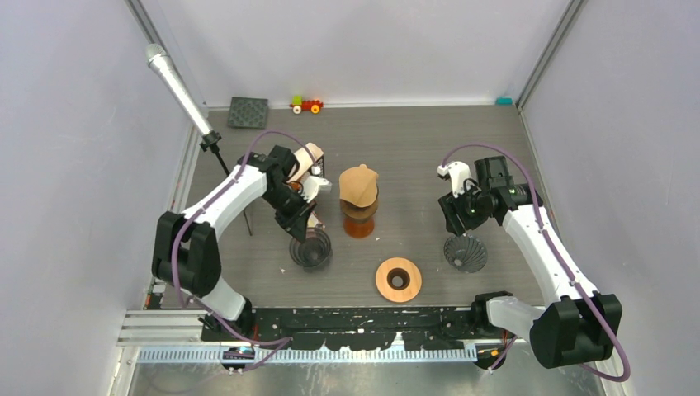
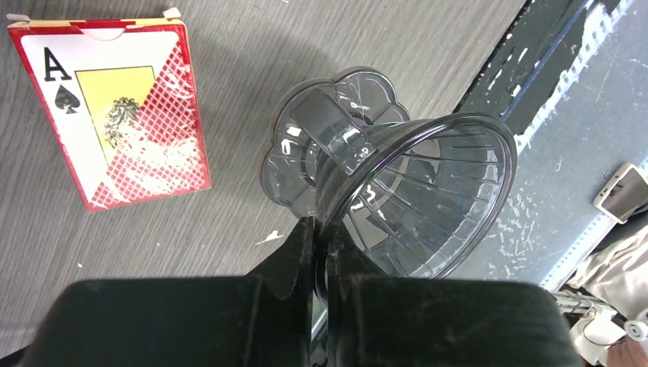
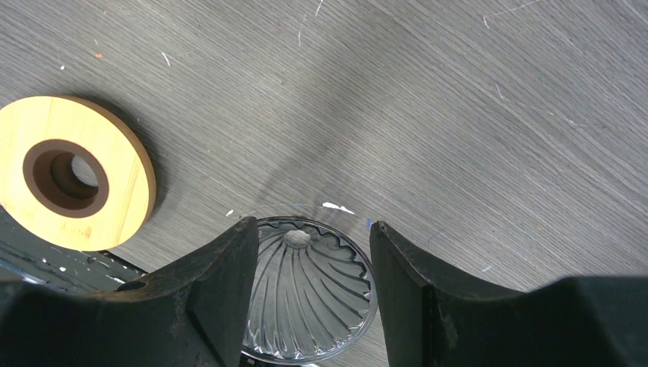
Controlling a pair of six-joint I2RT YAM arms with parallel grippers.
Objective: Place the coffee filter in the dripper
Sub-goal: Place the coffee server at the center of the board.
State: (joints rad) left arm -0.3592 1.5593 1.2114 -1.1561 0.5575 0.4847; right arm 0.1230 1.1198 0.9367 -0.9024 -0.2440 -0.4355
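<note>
My left gripper (image 2: pixel 321 246) pinching rim of smoky dripper (image 2: pixel 428 199), centre-left overhead. My right gripper (image 3: pixel 309 248) hanging wide over ribbed dripper (image 3: pixel 309 306), lower right. Mid-frame, coffee filter (image 1: pixel 358 186) sitting on amber dripper (image 1: pixel 359 223). Risking: thin-rim pinch slipping, dripper tipping.

The brown paper filter (image 1: pixel 358 186) sits like a cap on an amber dripper (image 1: pixel 359 223) at frame centre, with a smoky clear dripper (image 1: pixel 310 247) tilted just lower left.
</note>
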